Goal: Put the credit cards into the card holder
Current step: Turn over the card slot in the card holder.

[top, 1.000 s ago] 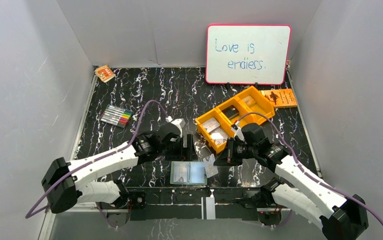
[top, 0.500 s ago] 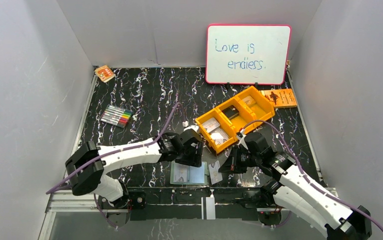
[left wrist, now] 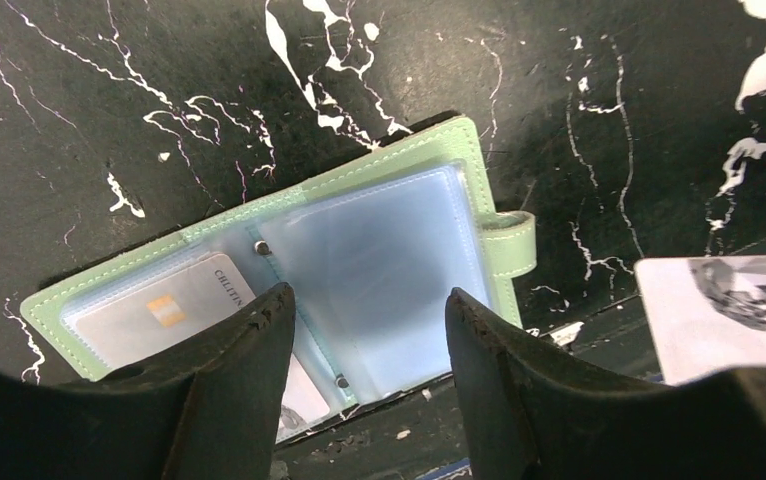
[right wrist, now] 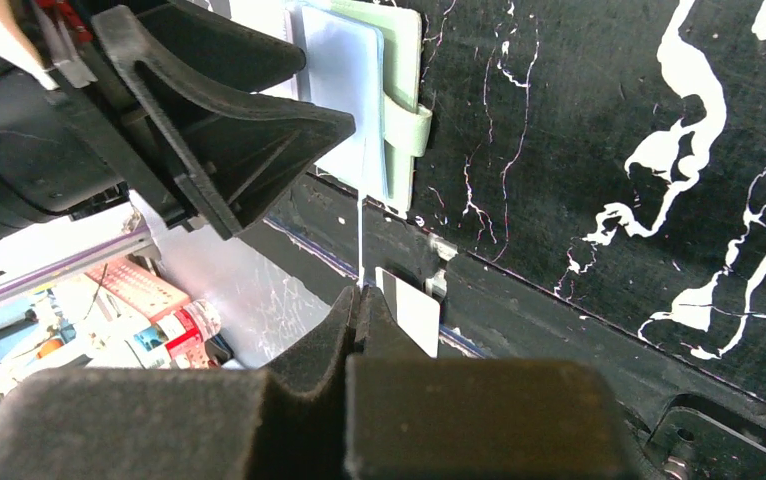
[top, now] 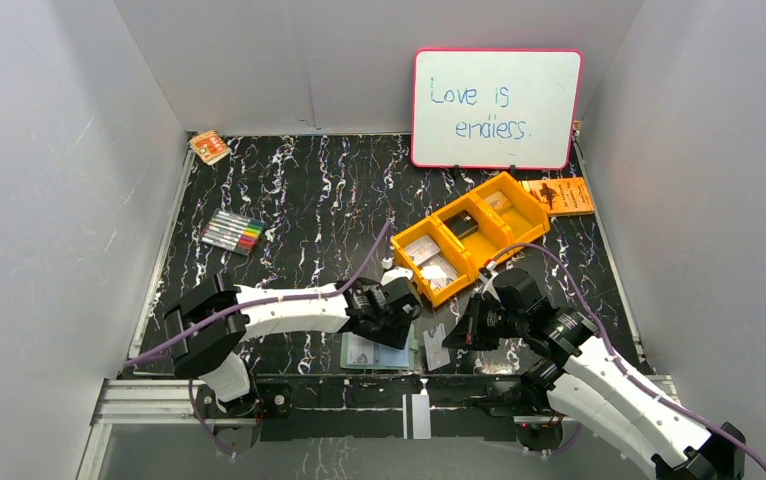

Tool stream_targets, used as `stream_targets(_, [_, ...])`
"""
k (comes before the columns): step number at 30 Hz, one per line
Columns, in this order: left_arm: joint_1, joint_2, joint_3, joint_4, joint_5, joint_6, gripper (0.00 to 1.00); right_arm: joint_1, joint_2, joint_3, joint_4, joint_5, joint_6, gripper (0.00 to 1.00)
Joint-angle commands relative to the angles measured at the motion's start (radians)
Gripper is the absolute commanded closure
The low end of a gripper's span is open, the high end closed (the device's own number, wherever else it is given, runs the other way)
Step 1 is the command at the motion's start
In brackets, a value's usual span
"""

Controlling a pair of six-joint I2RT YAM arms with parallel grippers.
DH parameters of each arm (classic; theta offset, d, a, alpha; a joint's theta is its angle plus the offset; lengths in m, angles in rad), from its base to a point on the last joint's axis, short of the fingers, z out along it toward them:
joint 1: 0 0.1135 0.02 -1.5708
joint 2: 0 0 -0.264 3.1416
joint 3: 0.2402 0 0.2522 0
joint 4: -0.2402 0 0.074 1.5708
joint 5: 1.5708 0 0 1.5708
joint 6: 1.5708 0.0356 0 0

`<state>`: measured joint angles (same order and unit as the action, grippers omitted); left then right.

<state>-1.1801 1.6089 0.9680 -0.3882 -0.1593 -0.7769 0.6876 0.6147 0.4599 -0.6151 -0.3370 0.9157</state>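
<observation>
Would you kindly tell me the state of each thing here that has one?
card holder: lying open, pockets up.
left pincer: open, over the card holder.
right pincer: shut on a credit card.
stored card: tucked into a holder pocket.
whiteboard: upright, written on.

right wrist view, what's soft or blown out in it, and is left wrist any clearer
Right wrist: the right gripper is a dark, soft mass up close; the card holder is washed out pale. Left wrist: card holder sharp, milky sheen on its plastic.
</observation>
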Motion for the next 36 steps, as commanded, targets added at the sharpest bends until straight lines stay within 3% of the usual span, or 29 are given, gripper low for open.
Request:
stream_targets(1, [-0.019, 0.016, 0.004, -0.025, -0.053, 0.007, 0.46, 0.003, -0.019, 0.017, -0.004, 0.019, 0.01, 1.0])
stream_targets(6, [-0.026, 0.042, -0.004, -0.025, -0.067, 0.005, 0.5, 0.003, -0.011, 0.016, 0.011, 0.015, 0.009, 1.0])
stream_targets(27, [-0.026, 0.014, -0.091, -0.039, -0.106, -0.073, 0.98, 0.006, 0.092, 0.011, 0.118, -0.066, -0.039, 1.0])
stream_targets(36, [-0.026, 0.021, -0.089, -0.036, -0.102, -0.073, 1.0, 0.02, 0.196, 0.019, 0.253, -0.099, -0.061, 1.0])
